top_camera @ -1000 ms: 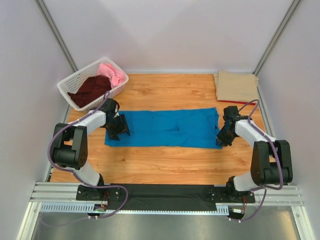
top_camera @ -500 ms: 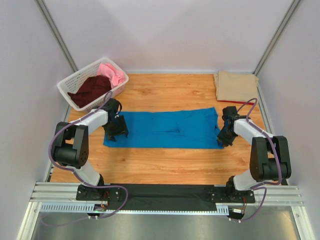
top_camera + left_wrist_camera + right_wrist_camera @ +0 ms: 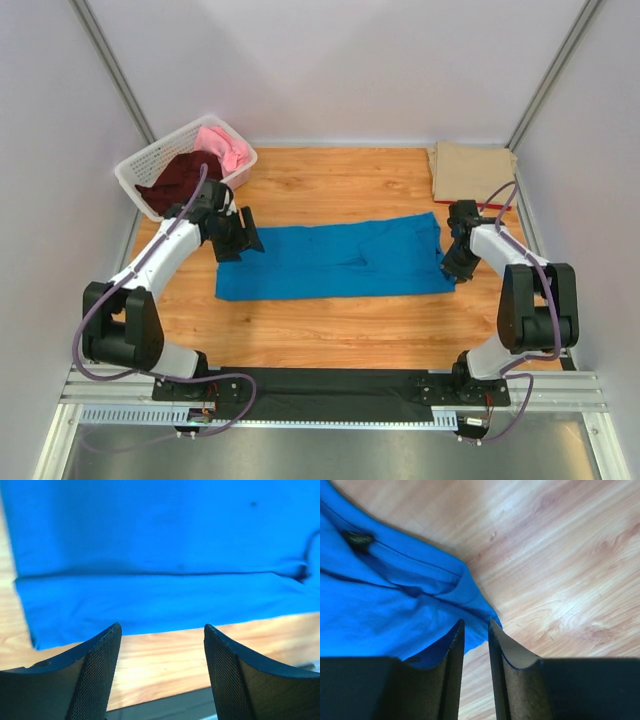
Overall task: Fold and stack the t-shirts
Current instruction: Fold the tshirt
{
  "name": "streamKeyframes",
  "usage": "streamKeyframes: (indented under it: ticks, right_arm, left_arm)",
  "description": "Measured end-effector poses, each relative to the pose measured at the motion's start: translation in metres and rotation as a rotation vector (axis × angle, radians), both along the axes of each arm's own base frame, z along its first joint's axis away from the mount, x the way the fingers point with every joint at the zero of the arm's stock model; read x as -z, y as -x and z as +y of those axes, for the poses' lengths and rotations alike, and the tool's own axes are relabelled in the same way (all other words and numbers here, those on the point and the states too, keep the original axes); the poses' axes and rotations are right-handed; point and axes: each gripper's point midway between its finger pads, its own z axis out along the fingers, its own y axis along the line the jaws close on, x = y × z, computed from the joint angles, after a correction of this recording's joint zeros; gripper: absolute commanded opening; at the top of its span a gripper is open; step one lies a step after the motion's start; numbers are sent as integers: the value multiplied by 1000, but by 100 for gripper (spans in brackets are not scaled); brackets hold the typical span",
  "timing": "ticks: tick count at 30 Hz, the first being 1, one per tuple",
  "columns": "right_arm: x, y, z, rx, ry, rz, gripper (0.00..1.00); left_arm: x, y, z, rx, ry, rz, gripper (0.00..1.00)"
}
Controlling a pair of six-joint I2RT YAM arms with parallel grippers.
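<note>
Worktop (image 3: pixel 330 330): wood-grain board, walled on three sides; arm bases at its near edge.

Blue t-shirt (image 3: pixel 330 262): lies flat as a long strip across the middle of the worktop, left end toward the left edge, right end close to the right edge; in the left wrist view a layer edge runs along its length, and bare wood shows nearer the camera than its hem (image 3: pixel 165 620).

Basket (image 3: pixel 135 175): white lattice, far-left corner of the worktop; holds a dark maroon t-shirt (image 3: pixel 180 182) with a pink t-shirt (image 3: pixel 225 148) at the far end.

Tan t-shirt (image 3: pixel 472 172): folded flat in the far-right corner; a sliver of a red t-shirt (image 3: pixel 490 205) shows under its near edge.

Left arm: reaches from the near-left base to the left end of the blue t-shirt; left gripper (image 3: pixel 240 235) sits over that end's far corner; fingers wide apart (image 3: pixel 162 627), nothing between them; contact with the cloth cannot be judged.

Right arm: folded up along the right edge; right gripper (image 3: pixel 455 265) is at the near-right corner of the blue t-shirt; fingers stand narrowly apart (image 3: pixel 476 622), the slit showing the cloth's corner (image 3: pixel 475 607) and bare wood beyond; the cloth lies slack there, rumpled, a small dark tag (image 3: pixel 357 538) on its seam.
</note>
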Motion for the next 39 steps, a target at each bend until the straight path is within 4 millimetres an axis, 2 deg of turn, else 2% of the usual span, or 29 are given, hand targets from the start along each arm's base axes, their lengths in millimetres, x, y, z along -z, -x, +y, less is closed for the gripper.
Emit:
streamKeyframes:
  ticks: [3, 6, 9, 12, 15, 22, 24, 27, 31, 36, 39]
  right_arm:
    - [-16, -12, -1, 8, -3, -40, 32]
    - [-33, -21, 2, 4, -26, -95, 34]
    - [-51, -25, 9, -8, -63, -155, 35]
    - [-61, -28, 17, -27, -106, -198, 35]
    - [-61, -31, 22, -40, -134, -208, 34]
    - [-58, -37, 31, -62, -178, -221, 36]
    - [-56, -41, 35, -74, -197, -239, 36]
    - [-51, -48, 45, -101, -238, -254, 37]
    - [-42, -56, 70, -152, -294, -240, 35]
    - [-39, -59, 101, -144, -358, -201, 36]
    - [-38, -57, 121, -121, -384, -185, 36]
  left_arm:
    - [-9, -18, -14, 54, 50, -10, 74]
    - [-2, -45, -22, 82, 58, 10, 73]
    - [26, -62, -24, 87, 42, 75, 72]
    - [60, -64, -22, 76, 14, 168, 72]
    - [82, -54, -17, 49, -12, 253, 72]
    - [87, -41, 8, -47, -151, 304, 72]
    - [89, -31, 19, -76, -194, 317, 72]
    - [91, -5, 34, -120, -241, 347, 72]
    - [92, 27, 52, -193, -286, 384, 72]
    - [89, 50, 77, -305, -341, 407, 71]
    - [83, 58, 82, -342, -347, 393, 71]
